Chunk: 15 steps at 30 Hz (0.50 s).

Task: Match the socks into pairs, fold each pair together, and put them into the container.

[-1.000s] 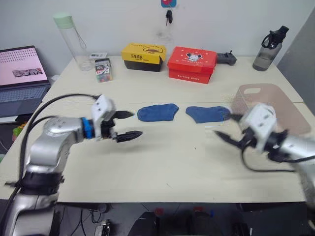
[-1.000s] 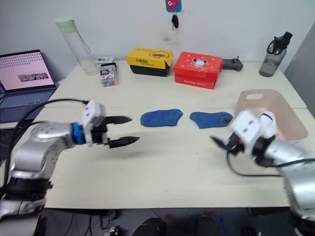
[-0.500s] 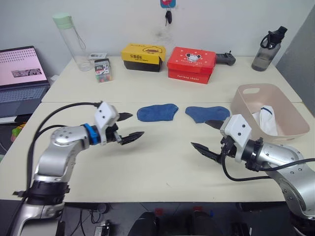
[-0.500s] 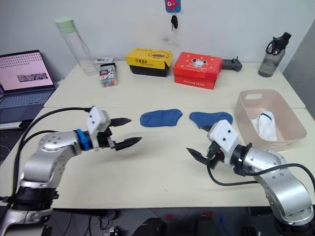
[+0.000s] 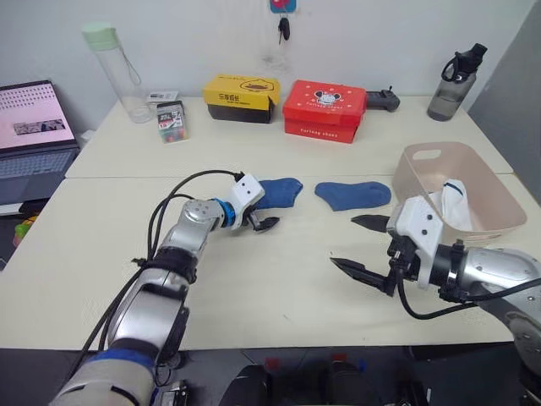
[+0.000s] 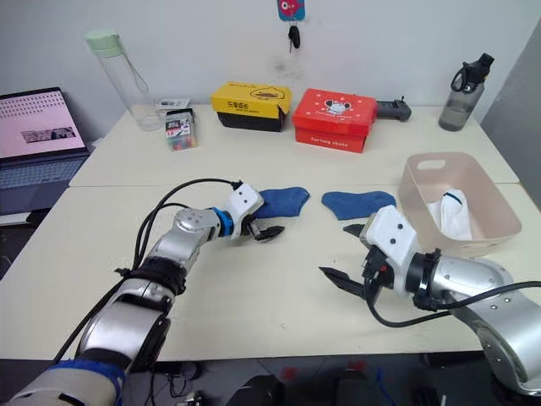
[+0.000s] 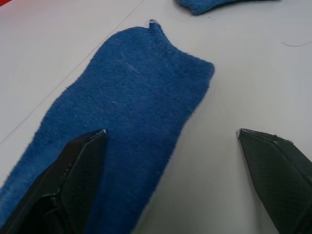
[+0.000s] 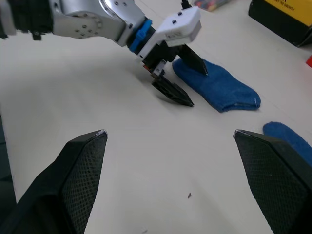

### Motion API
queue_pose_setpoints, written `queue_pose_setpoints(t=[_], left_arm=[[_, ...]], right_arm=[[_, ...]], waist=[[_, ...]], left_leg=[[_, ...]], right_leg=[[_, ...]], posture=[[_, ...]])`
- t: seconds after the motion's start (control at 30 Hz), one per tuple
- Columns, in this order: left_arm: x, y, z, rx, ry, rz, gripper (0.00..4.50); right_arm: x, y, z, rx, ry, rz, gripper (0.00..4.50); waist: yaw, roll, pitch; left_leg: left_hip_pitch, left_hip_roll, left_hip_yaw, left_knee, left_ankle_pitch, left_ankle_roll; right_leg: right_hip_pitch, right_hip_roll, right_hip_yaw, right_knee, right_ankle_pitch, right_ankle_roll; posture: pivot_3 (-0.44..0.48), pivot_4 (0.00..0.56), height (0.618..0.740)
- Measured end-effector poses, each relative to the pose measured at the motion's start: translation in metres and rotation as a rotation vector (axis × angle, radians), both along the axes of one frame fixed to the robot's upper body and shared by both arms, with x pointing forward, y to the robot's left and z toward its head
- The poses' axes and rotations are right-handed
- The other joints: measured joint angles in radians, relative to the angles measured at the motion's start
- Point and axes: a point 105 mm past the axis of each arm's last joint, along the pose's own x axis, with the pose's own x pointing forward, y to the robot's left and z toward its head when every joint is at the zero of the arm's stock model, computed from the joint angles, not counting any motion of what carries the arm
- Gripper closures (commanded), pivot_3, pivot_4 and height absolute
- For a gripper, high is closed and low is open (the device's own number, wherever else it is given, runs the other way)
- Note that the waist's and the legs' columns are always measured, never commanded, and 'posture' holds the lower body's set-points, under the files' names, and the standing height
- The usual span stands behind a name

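A: Socks first. We have two medium blue socks lying flat near the middle of the table (image 5: 101, 254), side by side but apart: the left sock (image 5: 277, 192) and the right sock (image 5: 353, 194). The basin (image 5: 499, 222) sits by the table's right edge, with a white sock (image 5: 448, 201) already inside.

B: Our left gripper (image 6: 262, 222) is at the left sock's near end, fingers spread wide; the wrist view puts one fingertip (image 7: 85, 146) over the fabric and the other over bare table. Our right gripper (image 5: 362, 247) hangs open above bare table, nearer the front edge than the right sock and touching nothing.

A: So the risk, as we judge it, is in the pinch. With only one finger over the cloth, closing may just shove the edge aside or catch a thin lip that slips out on the lift.

B: A flat sock also gives us little to grab; pressing down too hard could scrape the fingertips along the tabletop and bunch the fabric.

A: And dragging it carelessly could crumple it or push it into its partner, making a neat fold harder.

B: We also see two arms working close together near the middle, so a collision is possible.
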Motion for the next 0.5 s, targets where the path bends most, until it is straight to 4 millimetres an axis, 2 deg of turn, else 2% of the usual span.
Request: queue_pose_setpoints(t=[0.03,0.17,0.43,0.5], left_arm=[[0.0022,-0.0002,0.0005,0.006,-0.001,0.004,0.55],[0.0073,-0.0019,-0.0008,0.028,0.011,0.021,1.72],[0.0036,0.0006,-0.0031,0.037,0.057,-0.014,4.28],[0.0013,0.0065,-0.0024,0.038,0.072,-0.023,4.45]], right_arm=[[-0.0001,0.0000,-0.0008,0.002,0.008,-0.003,0.00],[-0.0012,0.0011,-0.0017,0.010,0.023,-0.005,0.00],[-0.0034,-0.0008,-0.0054,-0.002,0.039,-0.021,0.00],[-0.0037,-0.0014,-0.0068,-0.003,0.044,-0.024,0.00]], waist=[[0.000,0.000,0.000],[0.000,-0.001,-0.001],[-0.006,-0.001,-0.001],[-0.011,-0.001,-0.001]], left_leg=[[0.000,0.000,0.000,0.000,0.000,0.000],[0.001,0.000,0.000,0.000,0.000,0.000],[0.001,0.000,0.000,0.000,0.000,0.000],[0.001,0.000,0.000,0.000,0.000,0.000]], right_leg=[[0.000,0.000,0.000,0.000,0.000,0.000],[0.000,0.000,0.000,0.002,0.000,0.000],[0.000,0.000,0.001,0.002,0.000,0.000],[-0.001,0.000,0.001,0.002,0.000,0.000]], posture=[[0.000,0.150,0.726],[0.000,0.150,0.726],[0.000,0.150,0.726],[0.000,0.150,0.726]])
